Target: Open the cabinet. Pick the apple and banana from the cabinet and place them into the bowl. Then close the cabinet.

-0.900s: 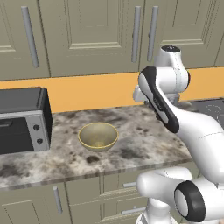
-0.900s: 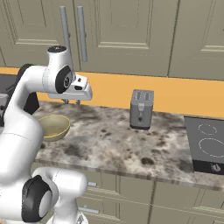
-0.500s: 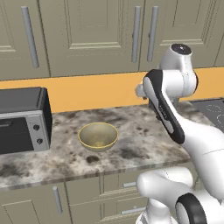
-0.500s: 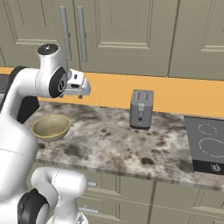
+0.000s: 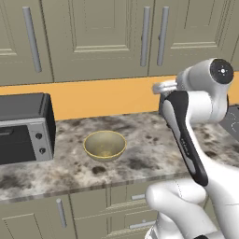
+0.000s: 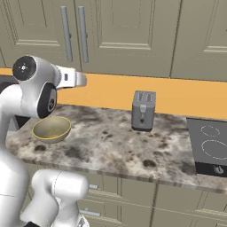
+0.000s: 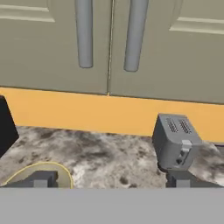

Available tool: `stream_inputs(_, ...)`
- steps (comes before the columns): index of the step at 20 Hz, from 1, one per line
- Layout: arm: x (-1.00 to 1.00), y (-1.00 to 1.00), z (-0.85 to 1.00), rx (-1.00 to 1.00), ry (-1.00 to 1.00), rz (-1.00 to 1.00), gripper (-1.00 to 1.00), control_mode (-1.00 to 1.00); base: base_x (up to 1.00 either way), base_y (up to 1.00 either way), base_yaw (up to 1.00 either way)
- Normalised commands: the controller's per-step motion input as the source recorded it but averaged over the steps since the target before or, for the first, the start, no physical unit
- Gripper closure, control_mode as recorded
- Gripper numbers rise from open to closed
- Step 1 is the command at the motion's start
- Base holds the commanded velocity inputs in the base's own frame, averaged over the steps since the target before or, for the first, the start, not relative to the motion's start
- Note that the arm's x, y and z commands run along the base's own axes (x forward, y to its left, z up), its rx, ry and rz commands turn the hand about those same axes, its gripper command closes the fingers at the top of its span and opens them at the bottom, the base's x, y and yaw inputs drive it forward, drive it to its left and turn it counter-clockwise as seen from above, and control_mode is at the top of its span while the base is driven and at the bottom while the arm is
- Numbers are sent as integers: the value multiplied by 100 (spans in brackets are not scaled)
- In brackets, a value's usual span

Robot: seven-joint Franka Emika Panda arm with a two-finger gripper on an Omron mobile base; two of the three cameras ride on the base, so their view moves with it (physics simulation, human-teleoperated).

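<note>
Cabinet (image 5: pixel 116 37) doors shut, handles meeting at the middle. Hand (image 7: pixel 111 180) spread, holding nothing, raised before them. Bowl (image 5: pixel 104 145) on table (image 5: pixel 140 158), toaster (image 6: pixel 143 110) well apart.

Glossy white rounded robot arm (image 5: pixel 196 154) with fat tubular links, black joint bands and a dark round cap with a pale centre dot at its shoulder-like joint.
</note>
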Motion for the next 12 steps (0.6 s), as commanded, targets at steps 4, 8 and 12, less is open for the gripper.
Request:
stream_inputs(4, -15, -10, 63, 1, -39, 0, -100, -100, 0, 0, 0)
stream_inputs(8, -11, -11, 60, 1, -35, 0, -100, -100, 0, 0, 0)
stream_inputs(12, -6, -11, 46, 1, -29, 0, -100, -100, 0, 0, 0)
